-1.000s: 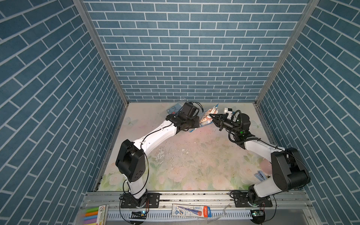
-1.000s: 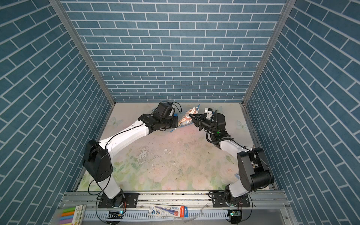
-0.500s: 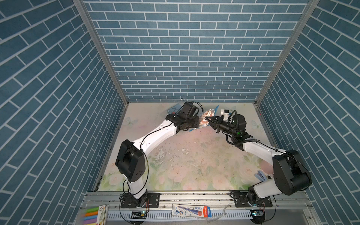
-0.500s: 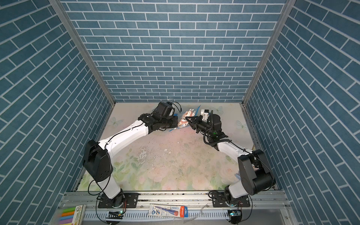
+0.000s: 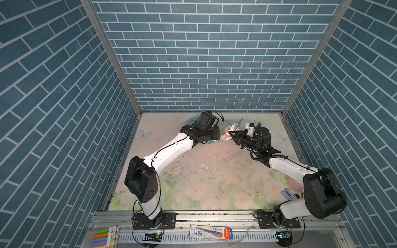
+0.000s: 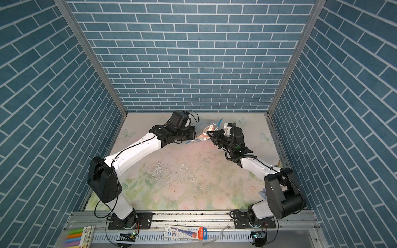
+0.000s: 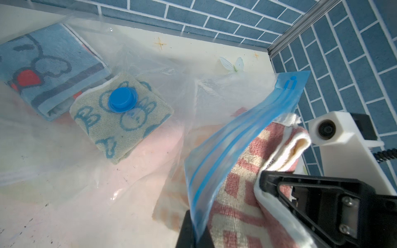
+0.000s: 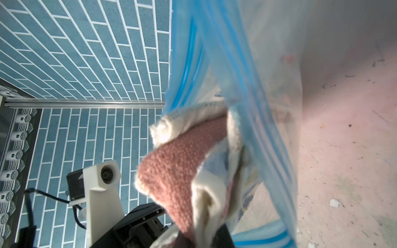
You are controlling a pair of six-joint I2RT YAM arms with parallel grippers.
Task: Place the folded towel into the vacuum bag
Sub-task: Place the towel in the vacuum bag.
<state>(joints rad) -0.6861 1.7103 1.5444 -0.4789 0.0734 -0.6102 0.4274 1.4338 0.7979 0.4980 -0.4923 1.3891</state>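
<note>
Folded towel (image 7: 238, 193) crowds the vacuum bag's (image 7: 182, 90) lifted zip edge (image 7: 236, 133).

1. The right claw (image 8: 204, 241) gripped a folded pink-and-cream towel (image 8: 178, 169), which stuck out just ahead of its jaws.
2. The blue zip strip (image 8: 214, 53) of the vacuum bag (image 8: 275, 53) lapped over one edge of the towel, touching it; hazy film spread beyond.
3. A white camera mount (image 8: 101, 178) stood near the claw on the towel's other side, before a blue brick wall (image 8: 86, 53).
4. A speckled pink mat (image 8: 343, 161) lay past the bag.
</note>
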